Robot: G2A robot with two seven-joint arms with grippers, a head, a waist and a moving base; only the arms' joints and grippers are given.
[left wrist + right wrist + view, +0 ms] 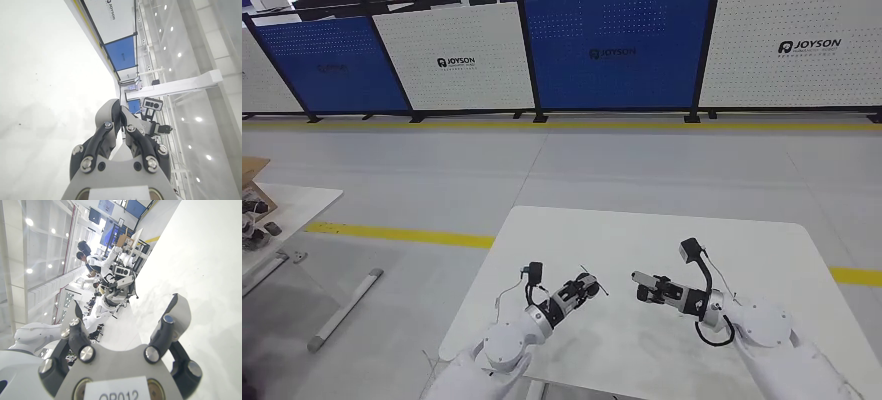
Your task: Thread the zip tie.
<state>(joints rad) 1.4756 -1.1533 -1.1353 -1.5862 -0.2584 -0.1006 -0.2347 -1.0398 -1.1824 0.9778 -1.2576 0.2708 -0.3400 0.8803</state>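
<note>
A thin black zip tie [594, 281] is pinched in my left gripper [587, 288], held above the white table [662, 235] with both ends sticking out past the fingers. In the left wrist view the left gripper [119, 113] is shut on the zip tie [120, 94], seen edge-on as a thin dark line. My right gripper [640, 286] faces it from a short gap away, open and empty. In the right wrist view the right gripper [126, 305] is spread wide, and the left gripper [122, 285] lies farther off with the zip tie [136, 293] hanging from it.
The tabletop under both arms is bare white, with its far edge toward the yellow floor line [402, 236]. A second table [287, 205] with small items stands off to the left, and a grey bar [342, 310] lies on the floor.
</note>
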